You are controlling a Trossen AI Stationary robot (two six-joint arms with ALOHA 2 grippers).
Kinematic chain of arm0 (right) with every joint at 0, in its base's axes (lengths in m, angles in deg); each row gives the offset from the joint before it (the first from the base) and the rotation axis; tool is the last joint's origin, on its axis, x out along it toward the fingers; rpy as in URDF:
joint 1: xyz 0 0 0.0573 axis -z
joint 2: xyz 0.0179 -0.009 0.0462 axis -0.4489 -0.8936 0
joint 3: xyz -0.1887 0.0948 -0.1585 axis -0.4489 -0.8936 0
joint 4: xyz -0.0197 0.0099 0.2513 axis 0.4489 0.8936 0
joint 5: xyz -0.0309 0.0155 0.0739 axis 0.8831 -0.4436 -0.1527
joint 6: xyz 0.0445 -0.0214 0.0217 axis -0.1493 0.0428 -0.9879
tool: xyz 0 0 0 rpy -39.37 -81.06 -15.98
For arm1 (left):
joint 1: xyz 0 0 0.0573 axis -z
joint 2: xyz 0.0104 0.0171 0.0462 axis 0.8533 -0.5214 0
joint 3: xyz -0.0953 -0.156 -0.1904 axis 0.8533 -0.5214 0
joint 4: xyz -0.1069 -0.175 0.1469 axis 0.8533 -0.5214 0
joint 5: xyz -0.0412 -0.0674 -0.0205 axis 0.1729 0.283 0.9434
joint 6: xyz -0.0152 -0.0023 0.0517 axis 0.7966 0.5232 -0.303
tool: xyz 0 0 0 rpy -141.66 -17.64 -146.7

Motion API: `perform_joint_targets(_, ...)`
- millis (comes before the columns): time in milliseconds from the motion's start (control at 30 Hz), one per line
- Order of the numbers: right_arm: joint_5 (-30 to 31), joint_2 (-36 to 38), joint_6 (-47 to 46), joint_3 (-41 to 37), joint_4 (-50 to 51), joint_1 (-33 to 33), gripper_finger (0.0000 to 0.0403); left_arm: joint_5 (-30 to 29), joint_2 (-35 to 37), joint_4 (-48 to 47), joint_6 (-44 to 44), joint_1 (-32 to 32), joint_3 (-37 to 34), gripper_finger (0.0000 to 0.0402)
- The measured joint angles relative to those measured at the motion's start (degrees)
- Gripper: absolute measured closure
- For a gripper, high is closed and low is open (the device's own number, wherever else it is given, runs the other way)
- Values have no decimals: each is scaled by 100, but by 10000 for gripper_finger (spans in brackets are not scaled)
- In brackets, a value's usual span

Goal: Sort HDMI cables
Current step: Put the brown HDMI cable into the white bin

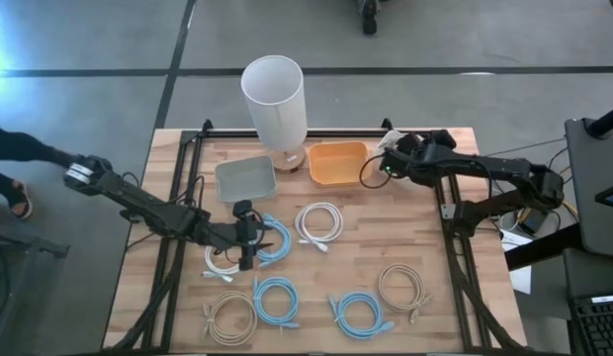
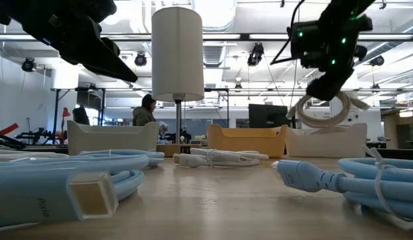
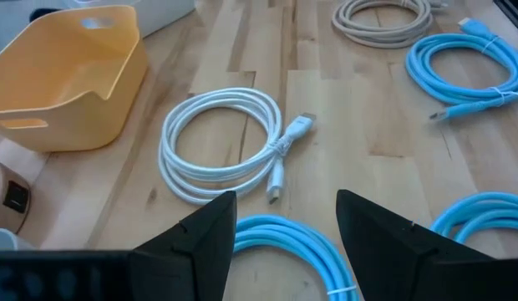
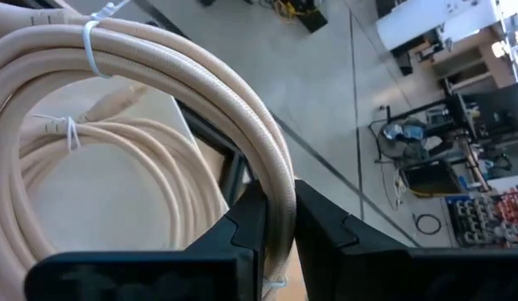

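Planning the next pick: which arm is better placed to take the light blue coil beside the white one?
Left. The left gripper hovers open at that light blue coil; the right gripper holds a beige coil.

I work in a big lab or workshop: concrete floor (image 1: 405, 40) under my wooden table (image 1: 386, 257), ceiling ducts (image 2: 220, 20) overhead, monitors (image 2: 266, 115) and cluttered benches (image 4: 426, 142) beyond, a person (image 2: 145, 110) among them.

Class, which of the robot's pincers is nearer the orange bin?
The right. The right pincer, shut on a beige cable coil, hangs just beside the orange bin; the left pincer sits open among the coils nearer the table's middle.
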Motion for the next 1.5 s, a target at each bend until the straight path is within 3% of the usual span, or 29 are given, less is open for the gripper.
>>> perform_joint_targets(133,35,-65,346,-367,-693,64,360,0,0,-1,2,0,0,188)
perform_joint_targets(433,-131,-146,-16,-589,-733,92,358,0,0,-1,-90,-2,0,188)
perform_joint_targets(933,-666,-146,-56,-838,-870,335,305,0,0,-1,-39,-2,0,188)
perform_joint_targets(1367,-1134,-140,20,-525,-839,299,245,1,0,-1,-35,-2,0,188)
perform_joint_targets(1500,-1773,-137,304,-122,-813,198,239,1,0,-2,-35,-2,0,188)
